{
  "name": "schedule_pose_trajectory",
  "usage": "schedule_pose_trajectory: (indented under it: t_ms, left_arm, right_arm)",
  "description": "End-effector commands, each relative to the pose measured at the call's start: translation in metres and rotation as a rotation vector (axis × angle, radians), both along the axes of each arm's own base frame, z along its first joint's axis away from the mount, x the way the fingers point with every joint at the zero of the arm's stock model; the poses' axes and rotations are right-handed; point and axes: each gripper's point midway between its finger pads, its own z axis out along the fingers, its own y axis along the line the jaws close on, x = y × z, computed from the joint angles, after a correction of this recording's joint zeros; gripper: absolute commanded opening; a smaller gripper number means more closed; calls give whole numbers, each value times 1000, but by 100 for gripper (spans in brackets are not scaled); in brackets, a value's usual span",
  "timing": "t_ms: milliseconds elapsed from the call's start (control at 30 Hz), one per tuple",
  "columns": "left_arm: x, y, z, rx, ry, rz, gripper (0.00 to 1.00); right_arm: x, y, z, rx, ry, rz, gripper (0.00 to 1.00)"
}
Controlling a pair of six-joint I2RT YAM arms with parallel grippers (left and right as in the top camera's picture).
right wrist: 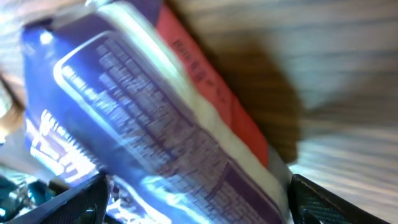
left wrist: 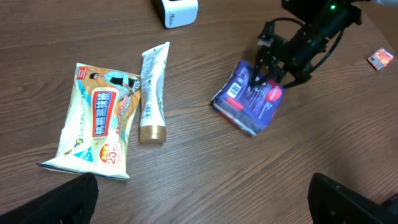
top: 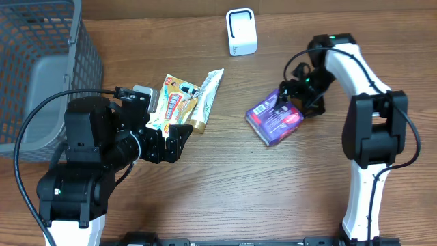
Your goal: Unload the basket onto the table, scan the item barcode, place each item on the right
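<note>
The item, a purple package [top: 273, 119] [left wrist: 247, 104], lies tilted on the wooden table right of centre, with a white label patch on its near-left face. My right gripper [top: 293, 96] [left wrist: 268, 61] is at its far end. In the right wrist view the package [right wrist: 155, 124] fills the whole gap between the fingers, and the right gripper [right wrist: 199, 202] is shut on it, jaws wide. The white scanner [top: 241, 32] [left wrist: 177, 11] stands at the back centre. My left gripper [top: 171, 140] [left wrist: 202, 199] hovers open over bare table, holding nothing.
A wipes packet [top: 174, 102] [left wrist: 96, 124] and a white tube [top: 207, 99] [left wrist: 152, 93] lie side by side left of centre, just beyond the left gripper. A grey wire basket [top: 41, 68] stands at the far left. A small orange item [left wrist: 380, 58] lies far right.
</note>
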Motion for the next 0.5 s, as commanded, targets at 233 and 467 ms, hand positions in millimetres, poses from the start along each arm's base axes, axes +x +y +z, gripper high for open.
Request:
schedule_pose_trajectory:
  t_ms: [233,467]
  left_arm:
    - [2,3,7,17,-30,-3,100]
    - [2,3,7,17,-31,-3,100]
  right_arm:
    - [36,-26,66,-37,-158,-46,100]
    - [58,-82,75,-174,-246,-108,100]
